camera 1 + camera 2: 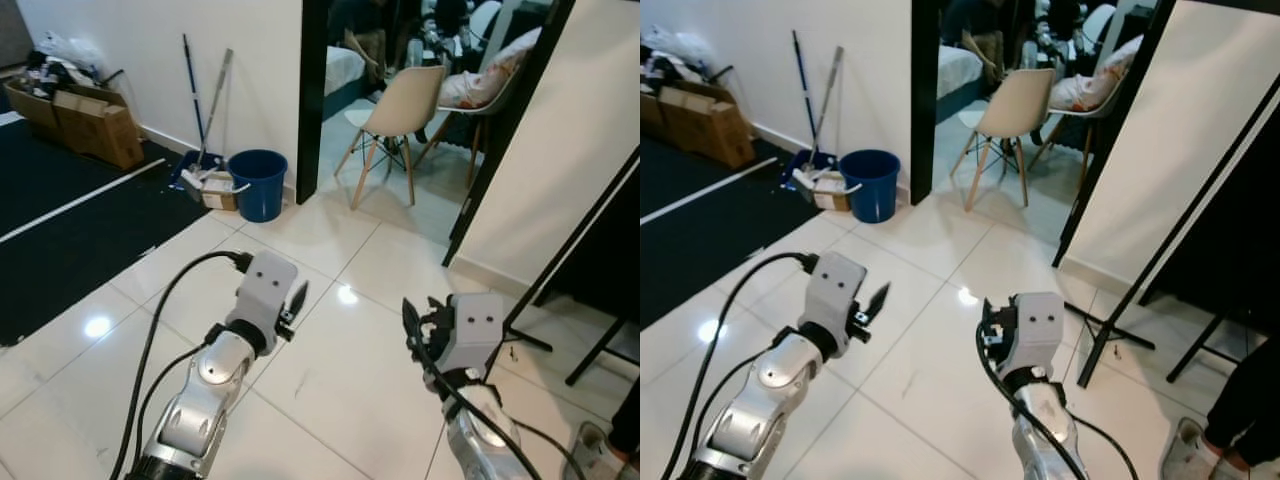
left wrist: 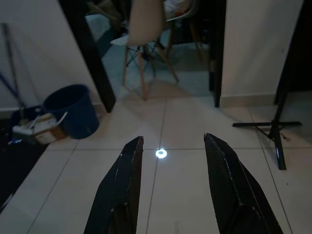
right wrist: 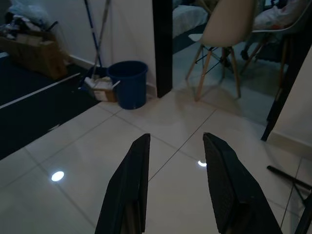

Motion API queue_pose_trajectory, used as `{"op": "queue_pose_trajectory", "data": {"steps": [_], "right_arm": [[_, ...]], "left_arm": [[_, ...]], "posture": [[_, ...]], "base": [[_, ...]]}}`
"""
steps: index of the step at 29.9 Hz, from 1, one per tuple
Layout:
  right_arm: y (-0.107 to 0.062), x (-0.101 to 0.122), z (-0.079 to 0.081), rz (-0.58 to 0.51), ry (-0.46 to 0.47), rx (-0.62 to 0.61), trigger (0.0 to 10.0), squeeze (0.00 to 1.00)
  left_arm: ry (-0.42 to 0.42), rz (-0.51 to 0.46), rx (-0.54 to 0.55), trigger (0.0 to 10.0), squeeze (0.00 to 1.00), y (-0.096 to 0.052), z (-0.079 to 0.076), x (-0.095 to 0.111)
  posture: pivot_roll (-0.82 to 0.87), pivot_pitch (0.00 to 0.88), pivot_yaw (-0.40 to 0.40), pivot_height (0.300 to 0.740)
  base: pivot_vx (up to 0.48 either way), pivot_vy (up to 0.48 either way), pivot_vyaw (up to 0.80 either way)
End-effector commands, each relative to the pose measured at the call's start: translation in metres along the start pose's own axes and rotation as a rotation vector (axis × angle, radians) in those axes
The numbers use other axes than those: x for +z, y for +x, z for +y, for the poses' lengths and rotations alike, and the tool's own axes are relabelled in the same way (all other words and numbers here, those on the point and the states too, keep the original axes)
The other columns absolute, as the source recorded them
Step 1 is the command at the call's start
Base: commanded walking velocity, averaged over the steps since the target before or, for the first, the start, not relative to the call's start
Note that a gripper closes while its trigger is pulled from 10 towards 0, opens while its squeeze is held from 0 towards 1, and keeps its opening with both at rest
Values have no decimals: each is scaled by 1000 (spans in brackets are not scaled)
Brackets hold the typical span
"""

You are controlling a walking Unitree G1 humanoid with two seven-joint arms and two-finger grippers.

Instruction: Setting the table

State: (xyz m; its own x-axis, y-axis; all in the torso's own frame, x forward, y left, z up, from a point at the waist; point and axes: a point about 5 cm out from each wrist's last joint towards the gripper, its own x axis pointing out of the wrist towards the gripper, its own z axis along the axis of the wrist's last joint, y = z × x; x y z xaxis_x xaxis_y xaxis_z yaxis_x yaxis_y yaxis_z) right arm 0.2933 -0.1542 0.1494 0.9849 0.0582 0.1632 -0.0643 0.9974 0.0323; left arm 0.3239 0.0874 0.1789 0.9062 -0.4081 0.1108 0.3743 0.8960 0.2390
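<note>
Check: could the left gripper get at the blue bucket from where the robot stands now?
Probably not. The left gripper is open over bare tile, and the blue bucket stands well ahead by the wall; the robot must walk closer.

Both grippers forward, parted, empty

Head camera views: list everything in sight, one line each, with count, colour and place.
Bucket: one, blue, on the floor by the white wall beside the doorway.
Mops: two long handles, leaning on that wall left of the bucket.
Cardboard boxes: several, brown, far left along the wall.
Chairs: two, beige with wooden legs, past the doorway.
Stand legs: black, on the tiles at right.
Shoe: a person's, light, lower right corner.
Left gripper: open, held above the tiles.
Right gripper: open, held above the tiles.
</note>
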Motion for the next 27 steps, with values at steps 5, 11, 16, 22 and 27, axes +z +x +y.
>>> {"op": "queue_pose_trajectory", "data": {"steps": [5,11,16,22,27], "right_arm": [[-2,-3,-3,9,-3,-15,10000,0],[-2,-2,-5,7,43,-33,10000,0],[-2,-3,-7,8,58,-45,10000,0],[-1,-3,-7,11,54,-38,10000,0],[-1,-3,-6,11,53,-35,10000,0]], "left_arm": [[-8,10,-18,10000,0,-1,-5,-3],[-5,9,-22,10000,0,0,-5,-2],[-4,8,-24,10000,0,0,-4,-2],[-2,9,-27,10000,0,0,-4,-2],[0,8,-28,10000,0,0,-4,-2]], "posture": [[18,106,58,740],[18,106,62,740],[20,105,65,740],[21,103,67,740],[22,97,68,740]], "base": [[480,0,0],[480,0,0],[480,0,0],[480,0,0],[480,0,0]]}}
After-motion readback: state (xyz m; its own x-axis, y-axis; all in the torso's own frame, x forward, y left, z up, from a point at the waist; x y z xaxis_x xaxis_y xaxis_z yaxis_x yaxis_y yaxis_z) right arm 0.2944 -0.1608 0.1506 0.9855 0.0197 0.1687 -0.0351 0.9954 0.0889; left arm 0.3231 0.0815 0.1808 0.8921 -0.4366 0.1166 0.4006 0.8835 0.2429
